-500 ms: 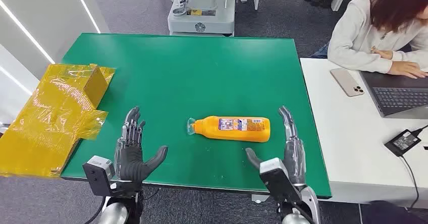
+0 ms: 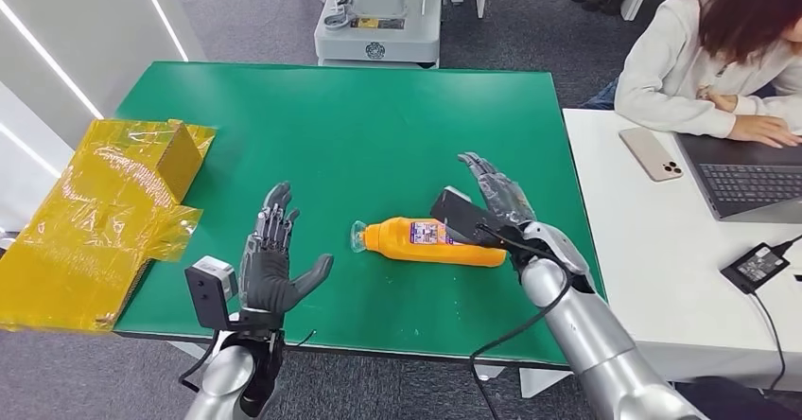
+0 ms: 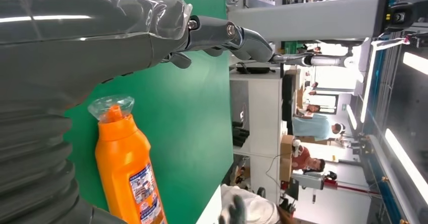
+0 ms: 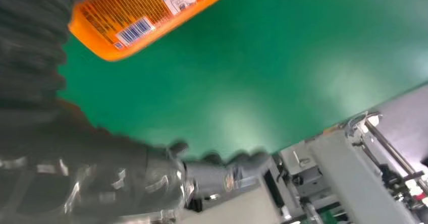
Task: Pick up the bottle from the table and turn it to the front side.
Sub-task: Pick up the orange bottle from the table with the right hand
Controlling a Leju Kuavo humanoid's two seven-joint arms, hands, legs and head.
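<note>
Head view: an orange bottle (image 2: 435, 241) lies on its side mid-table (image 2: 378, 127), cap toward the robot's left, green surface bare around it. The right hand (image 2: 492, 198), fingers spread, hovers above its base; the left hand (image 2: 270, 264) waits open, empty

Left wrist view: cap end nearest

Right wrist view: base near blurred fingers

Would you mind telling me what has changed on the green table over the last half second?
The right hand has swung forward and inward over the base end of the orange bottle, fingers apart, not gripping it. The left hand has edged slightly forward, open. The bottle lies on its side where it was.
</note>
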